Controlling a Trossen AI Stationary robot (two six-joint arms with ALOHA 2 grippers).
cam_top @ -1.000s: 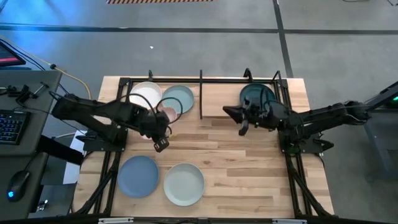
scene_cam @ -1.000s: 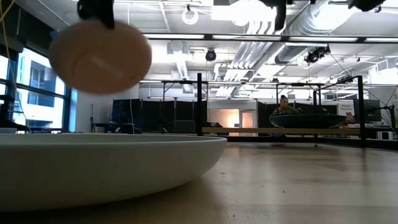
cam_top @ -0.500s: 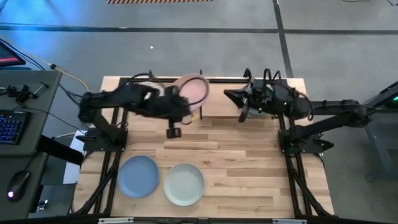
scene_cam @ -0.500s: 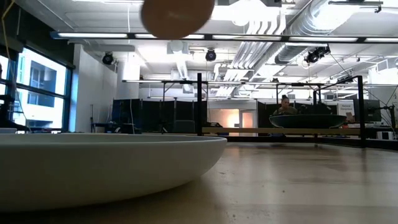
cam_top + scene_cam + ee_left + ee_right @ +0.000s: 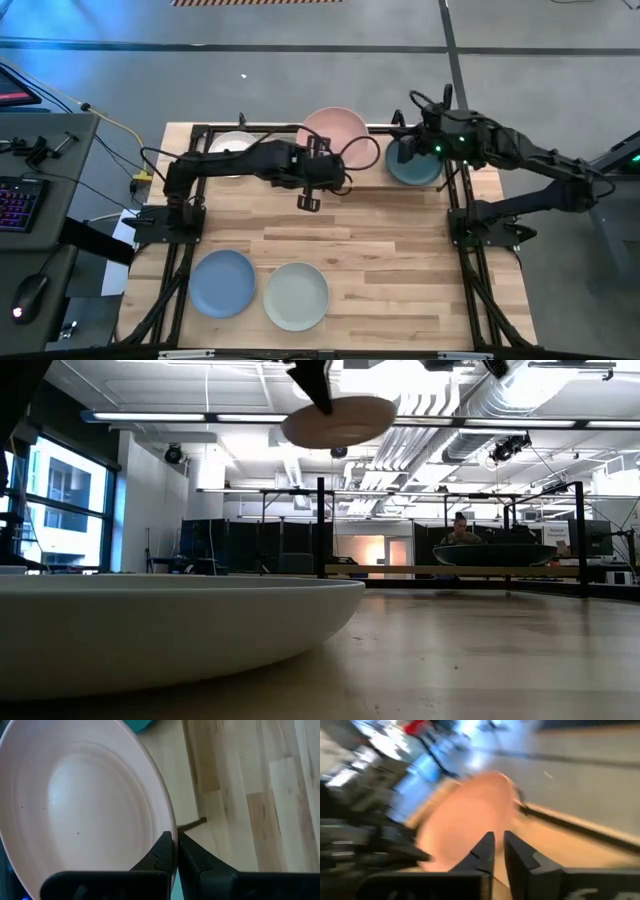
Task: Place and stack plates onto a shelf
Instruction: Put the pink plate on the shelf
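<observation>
Carried rightward, round matte pink plate (image 5: 335,131) now lies nearly level.

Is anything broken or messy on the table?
Nothing stands out. The left tool holds the pink plate by its rim, up over the shelf. The teal plate sits in the shelf by the right tool. The blue plate and mint plate lie flat.

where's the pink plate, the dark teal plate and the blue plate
pink plate (image 5: 334,131): high view, the bare upper part of its face, held up by the left arm.
dark teal plate (image 5: 412,167): high view, its visible near part, under the right arm.
blue plate (image 5: 222,283): high view, its centre, on the table's near left.
</observation>
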